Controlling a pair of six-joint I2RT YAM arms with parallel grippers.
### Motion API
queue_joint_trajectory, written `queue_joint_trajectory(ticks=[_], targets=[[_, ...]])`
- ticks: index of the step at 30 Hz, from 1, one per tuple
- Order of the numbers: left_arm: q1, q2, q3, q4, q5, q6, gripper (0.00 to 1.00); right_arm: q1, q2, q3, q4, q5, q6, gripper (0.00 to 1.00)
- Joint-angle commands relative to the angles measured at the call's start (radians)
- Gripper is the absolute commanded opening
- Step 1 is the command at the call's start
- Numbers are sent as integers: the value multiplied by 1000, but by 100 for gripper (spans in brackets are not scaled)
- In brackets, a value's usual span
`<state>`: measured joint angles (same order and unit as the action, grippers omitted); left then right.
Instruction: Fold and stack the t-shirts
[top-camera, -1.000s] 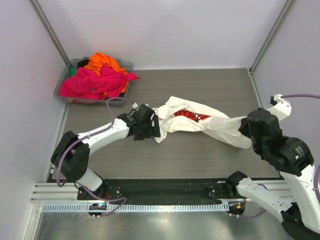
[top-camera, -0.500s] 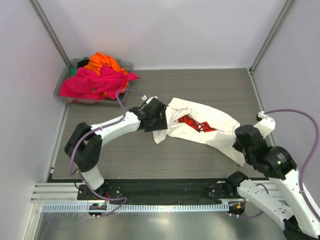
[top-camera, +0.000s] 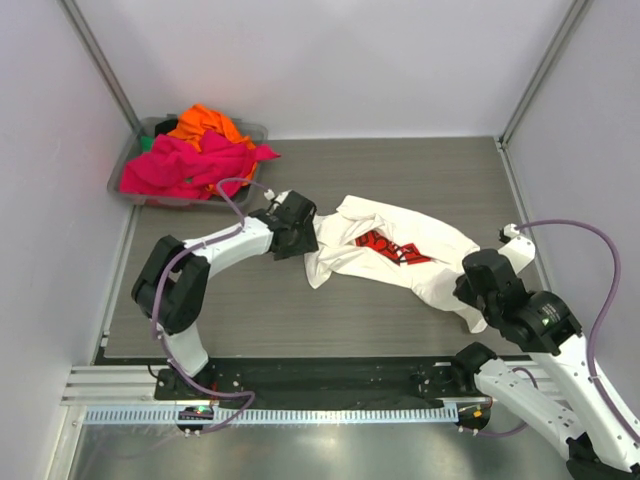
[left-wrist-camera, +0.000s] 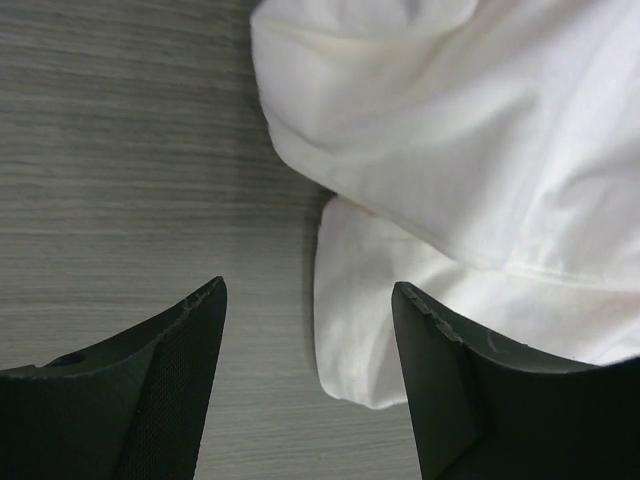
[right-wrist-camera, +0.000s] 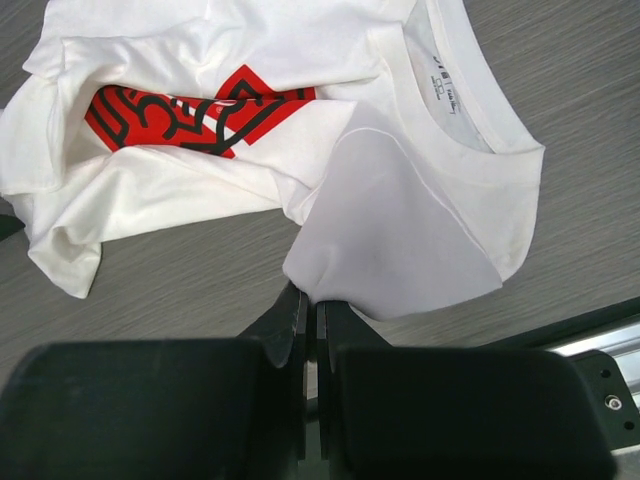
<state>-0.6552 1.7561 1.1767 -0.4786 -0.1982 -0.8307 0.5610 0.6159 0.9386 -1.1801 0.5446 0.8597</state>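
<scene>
Backed off the left edge of the cream-white t-shirt (top-camera: 400, 255), your left end effector (left-wrist-camera: 305, 300) hangs released; your right end effector (right-wrist-camera: 312, 305) clenches a fold near the collar. Crumpled on the worktop (top-camera: 400, 170), it wants a low regrip, then an even stretch.

Both arms had white shells and black joints. A thin purple cable (top-camera: 238, 181) looped off the left arm (top-camera: 225, 245); another (top-camera: 575, 224) arched over the right arm (top-camera: 540, 385). The left claw (left-wrist-camera: 305, 290) had matte black, wedge-shaped fingers (left-wrist-camera: 440, 400) with nicked tips; the right claw (right-wrist-camera: 312, 300) was black too.
</scene>
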Motion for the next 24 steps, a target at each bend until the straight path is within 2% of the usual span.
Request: queue_joint_trajectory(ticks=[1,5,9,12,13,15,19,24], targets=[[42,32,46,47,5,7,68,2,16,3,59,-18,-2,1],[63,68,26,109,68,-18,66,4,25,0,65,-17,-5,1],[63,118,15,176,137,-45,56,2,34,-3,66,-11,-14,1],[62,149,5,221,184,-76,38,2,48,-4,69,-11,-14,1],[62,151,3,224,189,-82,19,2,50,-4,73,-12,-14,1],[62,131,1,218,189,-88,0,2,57,3,71,-14,-13,1],[60,17,18,126,138,-76,0,0,64,45,71,-23,-11,1],[60,-208,70,-58,34,-33,0,2,88,165,66,-9,-31,1]])
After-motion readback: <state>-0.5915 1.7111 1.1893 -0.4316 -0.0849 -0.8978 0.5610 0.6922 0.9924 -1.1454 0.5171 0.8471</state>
